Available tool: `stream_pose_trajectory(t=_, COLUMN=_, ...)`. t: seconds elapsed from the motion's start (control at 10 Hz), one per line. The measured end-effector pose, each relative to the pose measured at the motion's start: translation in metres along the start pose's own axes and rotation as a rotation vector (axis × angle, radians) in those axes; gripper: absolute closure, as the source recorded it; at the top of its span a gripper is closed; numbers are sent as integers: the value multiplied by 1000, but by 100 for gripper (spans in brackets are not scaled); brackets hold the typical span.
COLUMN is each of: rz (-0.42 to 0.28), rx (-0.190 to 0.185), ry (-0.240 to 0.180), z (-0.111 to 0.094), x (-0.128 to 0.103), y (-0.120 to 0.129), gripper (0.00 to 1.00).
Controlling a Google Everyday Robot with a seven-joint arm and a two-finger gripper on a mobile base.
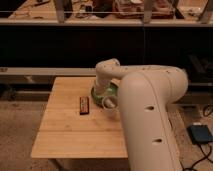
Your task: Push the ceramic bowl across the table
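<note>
- camera view: the table [70, 135] is light wood and stands on a speckled floor [20, 120]. the wall behind it is dark. a small dark bar [84, 105] lies on the table.
- the ceramic bowl [112, 91] sits just right of the bar. the gripper [101, 95] is down at the bowl, with its fingers pressed together.

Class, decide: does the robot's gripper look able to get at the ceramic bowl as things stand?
Probably yes. The shut gripper is down at the ceramic bowl on the table, nothing visible between them. The dark bar lies apart from the bowl; the white cup sits at its near edge.
</note>
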Motion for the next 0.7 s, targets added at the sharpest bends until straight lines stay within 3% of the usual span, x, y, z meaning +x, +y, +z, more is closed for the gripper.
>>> stream_pose_trajectory(t=0.7, rz=45, rx=24, ry=-56, z=39, x=10, y=-18, gripper=100)
